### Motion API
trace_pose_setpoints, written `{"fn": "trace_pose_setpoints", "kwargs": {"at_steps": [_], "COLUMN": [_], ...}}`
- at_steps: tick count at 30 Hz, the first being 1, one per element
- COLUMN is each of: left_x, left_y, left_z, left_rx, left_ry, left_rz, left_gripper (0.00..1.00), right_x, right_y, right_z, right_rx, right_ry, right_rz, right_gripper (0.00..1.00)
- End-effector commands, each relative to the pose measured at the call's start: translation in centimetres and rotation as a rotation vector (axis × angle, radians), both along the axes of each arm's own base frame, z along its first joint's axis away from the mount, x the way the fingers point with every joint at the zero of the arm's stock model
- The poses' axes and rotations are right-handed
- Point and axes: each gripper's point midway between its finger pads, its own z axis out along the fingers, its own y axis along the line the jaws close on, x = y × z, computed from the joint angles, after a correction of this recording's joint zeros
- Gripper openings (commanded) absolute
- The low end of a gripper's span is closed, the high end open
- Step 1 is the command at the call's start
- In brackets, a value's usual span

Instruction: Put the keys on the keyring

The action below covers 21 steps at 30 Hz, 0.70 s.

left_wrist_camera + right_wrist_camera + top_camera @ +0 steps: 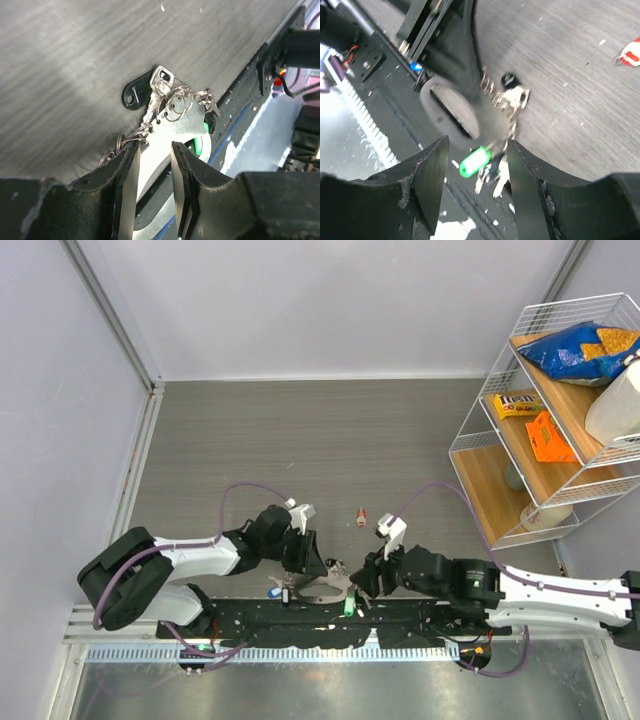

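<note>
Wire shelf [488,485] with blue snack bag [568,350]

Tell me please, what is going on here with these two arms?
Two robot arms work on a bunch of keys at the near edge of the table. The left tool appears to grip the bunch. The right tool is open and hovers over it, its fingers on either side of a green tag. One red key lies apart on the table, not yet joined to the bunch.

It was a robotics test lab: bare white partition walls [330,300] enclosed a grey bench [350,430], with a wire shelf [560,410] of props.
</note>
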Motion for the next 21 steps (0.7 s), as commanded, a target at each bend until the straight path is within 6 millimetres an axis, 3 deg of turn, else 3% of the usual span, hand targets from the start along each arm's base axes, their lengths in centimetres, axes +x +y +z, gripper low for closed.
{"fn": "trace_pose_setpoints", "kwargs": {"at_steps": [1,6,8,11,14,15,18,21], "left_x": [2.7,6.1,7.4,8.3,7.4,6.9,5.3,4.0], "left_y": [2.6,2.2,1.4,0.7,1.6,1.9,2.5,3.3], "left_z": [-1.3,1.2,3.7,9.5,14.5,15.2,14.7,11.9], "left_rx": [0.136,0.127,0.106,0.036,-0.042,-0.059,-0.081,-0.061], "left_ry": [-0.067,-0.149,-0.201,-0.313,-0.402,-0.411,-0.374,-0.316], "left_rz": [0.064,0.097,0.09,0.084,0.1,0.103,0.106,0.121], "left_gripper": [0.37,0.37,0.37,0.37,0.39,0.4,0.41,0.4], "right_x": [-2.5,-2.3,-1.9,-1.6,-0.9,-0.6,1.1,2.6], "right_y": [-1.8,-1.5,-0.9,0.1,1.4,1.7,2.0,2.2], "right_z": [-1.5,-3.0,-3.5,-4.1,-3.7,-3.7,-3.3,-2.1], "right_rx": [-0.015,-0.032,-0.043,-0.074,-0.056,-0.054,-0.033,-0.001], "right_ry": [0.074,0.09,0.088,0.101,0.091,0.088,0.067,0.038], "right_rz": [0.088,0.069,0.055,0.05,0.035,0.026,-0.04,-0.072], "right_gripper": [0.56,0.56,0.56,0.56,0.57,0.58,0.6,0.6]}}
